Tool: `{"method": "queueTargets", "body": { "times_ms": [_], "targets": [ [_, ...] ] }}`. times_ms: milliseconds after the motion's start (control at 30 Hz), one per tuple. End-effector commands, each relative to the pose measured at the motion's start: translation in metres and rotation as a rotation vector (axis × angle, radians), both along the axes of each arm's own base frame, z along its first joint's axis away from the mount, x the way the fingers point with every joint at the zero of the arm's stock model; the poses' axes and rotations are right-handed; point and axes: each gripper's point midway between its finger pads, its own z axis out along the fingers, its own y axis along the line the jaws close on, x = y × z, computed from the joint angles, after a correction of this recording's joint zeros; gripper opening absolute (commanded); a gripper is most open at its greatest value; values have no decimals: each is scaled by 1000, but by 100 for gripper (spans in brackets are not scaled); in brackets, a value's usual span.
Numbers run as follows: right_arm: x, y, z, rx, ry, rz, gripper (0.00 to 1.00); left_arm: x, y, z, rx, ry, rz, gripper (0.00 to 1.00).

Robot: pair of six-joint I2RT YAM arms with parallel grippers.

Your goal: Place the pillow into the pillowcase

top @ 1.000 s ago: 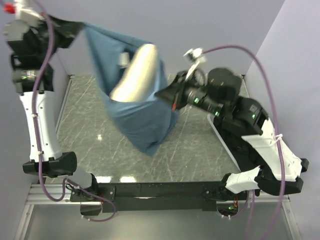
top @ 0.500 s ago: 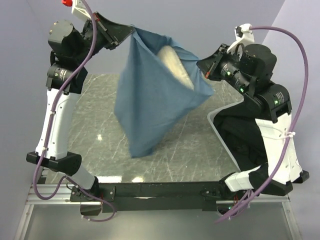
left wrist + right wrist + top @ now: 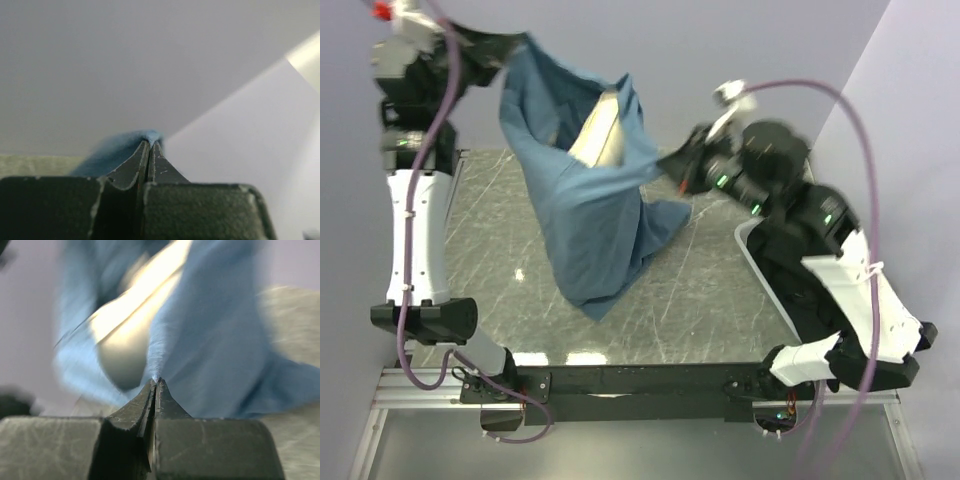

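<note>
- Top view: the pillowcase [image 3: 590, 230] hangs as an open sack above the surface [image 3: 720, 290]. It is slung between the two arms with its mouth uppermost, toward 12 o'clock.
- The left fingers [image 3: 515, 45] pinch the mouth's hem at about 10 o'clock. In the left wrist view they are pressed together, with a fold of blue cloth [image 3: 117, 150] caught at the tips [image 3: 149, 149].
- The right fingers [image 3: 672, 160] pinch the opposite hem at about 3 o'clock. The right wrist view shows them closed on the cloth edge [image 3: 155, 380], though the picture is blurred.
- The pillow [image 3: 602, 135] sits largely inside the sack. Its cream upper end stands tilted in the mouth at 12 o'clock, not yet below the hem. The right wrist view shows the same pale bulk [image 3: 125, 335] between blue walls [image 3: 215, 340].
- Judged step: seating the pillow fully by lifting and shaking the held sack.
- To do this well, hold both pinches firm and level so the mouth stays wide. Work the hems upward in short strokes so the pillow drops toward the closed end at 6 o'clock.
- Risks: a hem may slip from either pinch. Uneven hem heights could tip the pillow out over the lower side.
- Whether the sack's bottom corner touches the surface cannot be told.
</note>
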Motion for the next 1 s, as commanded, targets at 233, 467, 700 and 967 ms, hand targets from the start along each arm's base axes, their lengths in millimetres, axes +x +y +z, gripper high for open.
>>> {"method": "queueTargets", "body": {
  "times_ms": [233, 467, 700, 967],
  "targets": [
    [109, -132, 69, 247, -73, -340, 0, -27, -174, -22, 188, -41, -303, 1],
    [145, -108, 98, 376, -54, -210, 0, -6, -89, -47, 122, 109, 47, 1],
    [109, 60, 34, 238, 30, 50, 0, -6, 106, -154, -146, 328, 373, 1],
    [-23, 188, -118, 49, 207, 304, 0, -58, 141, -252, -240, 455, 458, 1]
  ]
}}
